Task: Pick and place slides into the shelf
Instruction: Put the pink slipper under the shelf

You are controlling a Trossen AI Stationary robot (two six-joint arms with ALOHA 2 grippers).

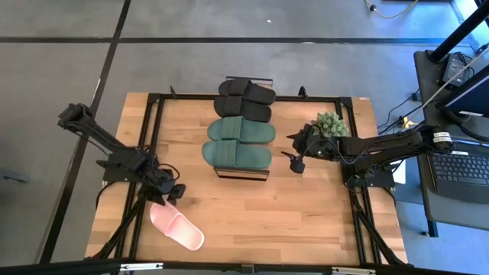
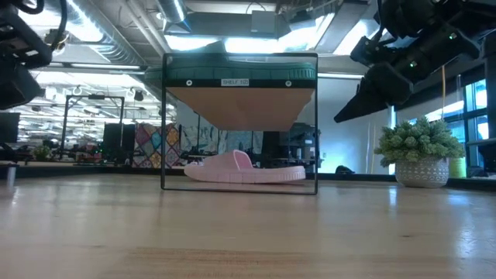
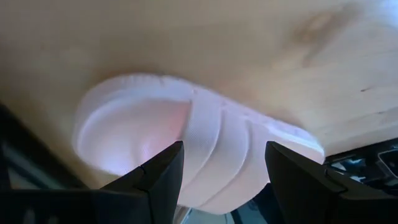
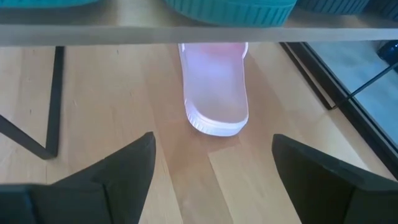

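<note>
The shelf [image 1: 243, 174] stands mid-table with the black pair [image 1: 244, 99] and the dark green pair [image 1: 238, 142] on its upper boards. One pale pink slide [image 2: 244, 169] lies on its sole under the lowest board, also seen as the pink slide [image 4: 214, 87] in the right wrist view. The second pink slide [image 1: 177, 228] rests sole down near the table's near-left corner. My left gripper [image 1: 174, 192] hovers open just above that slide [image 3: 186, 149], one finger on each side of its strap. My right gripper [image 1: 296, 162] is open at the shelf's right side, facing the slide underneath [image 4: 214, 168].
A potted plant [image 1: 330, 124] stands right of the shelf, just behind my right arm, and shows in the low view as the plant [image 2: 422, 151]. A black metal frame [image 1: 153, 137] borders the tabletop. A laptop [image 1: 458, 166] sits on a stand off the right edge.
</note>
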